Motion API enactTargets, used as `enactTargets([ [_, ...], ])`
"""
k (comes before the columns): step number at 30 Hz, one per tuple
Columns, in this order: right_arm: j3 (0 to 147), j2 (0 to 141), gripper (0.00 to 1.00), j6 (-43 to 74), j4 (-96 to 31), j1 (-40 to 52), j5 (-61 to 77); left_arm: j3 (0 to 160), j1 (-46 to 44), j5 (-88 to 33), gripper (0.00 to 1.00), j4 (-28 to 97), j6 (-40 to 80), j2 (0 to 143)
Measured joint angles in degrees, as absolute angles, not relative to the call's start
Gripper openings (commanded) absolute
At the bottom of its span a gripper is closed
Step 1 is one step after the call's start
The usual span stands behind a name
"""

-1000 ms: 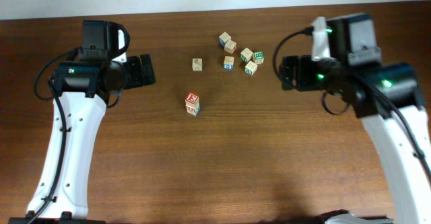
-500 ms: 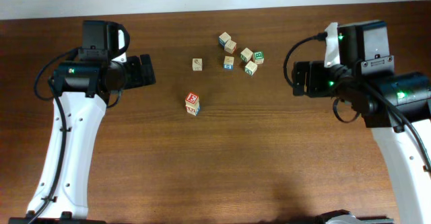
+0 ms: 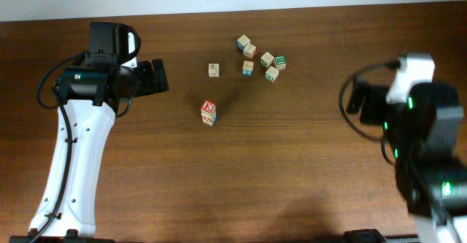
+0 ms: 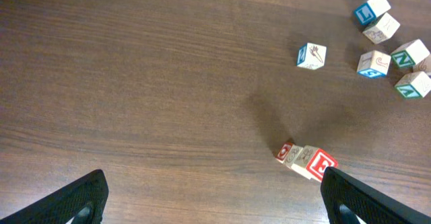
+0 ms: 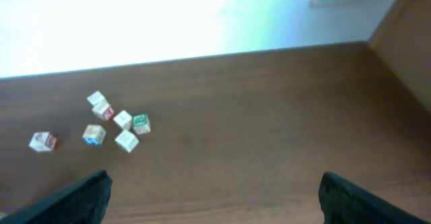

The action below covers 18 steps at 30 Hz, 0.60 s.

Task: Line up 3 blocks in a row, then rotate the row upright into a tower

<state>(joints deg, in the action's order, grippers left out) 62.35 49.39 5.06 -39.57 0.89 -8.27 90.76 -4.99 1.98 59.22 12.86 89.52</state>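
Ten small wooden letter cubes are on one bench [image 3: 306, 170]. Three of them are the blocks [image 4: 304, 159], which touch one another in a single cluster: one red-faced block [image 4: 322, 164] with a white letter, and two paler ones. The other seven are loose cubes [image 3: 267, 59], six in one scatter and one lone cube [image 3: 214, 69]. There are two arms with one pincer each: one left pincer [image 3: 159, 76] and one right pincer [image 3: 353, 101].

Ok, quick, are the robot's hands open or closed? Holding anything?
Left hand: open, holding nothing.
Right hand: open, holding nothing.
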Motion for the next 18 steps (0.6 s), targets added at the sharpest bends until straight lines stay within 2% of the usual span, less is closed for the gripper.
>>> enactTargets([
  [4, 46.7, 34.0, 0.99, 4.1, -35.5, -0.8, -8.1, 90.8, -5.0, 2.0, 0.99, 59.2, 12.9, 89.5],
  [13, 20.9, 13.6, 0.98, 3.8, -20.6, -0.8, -5.5, 90.8, -5.0, 2.0, 0.99, 59.2, 12.9, 89.5],
  [18, 12.6, 5.5, 0.98, 3.8, -18.8, -0.8, -4.4, 90.8, -5.0, 2.0, 0.99, 59.2, 12.9, 89.5],
])
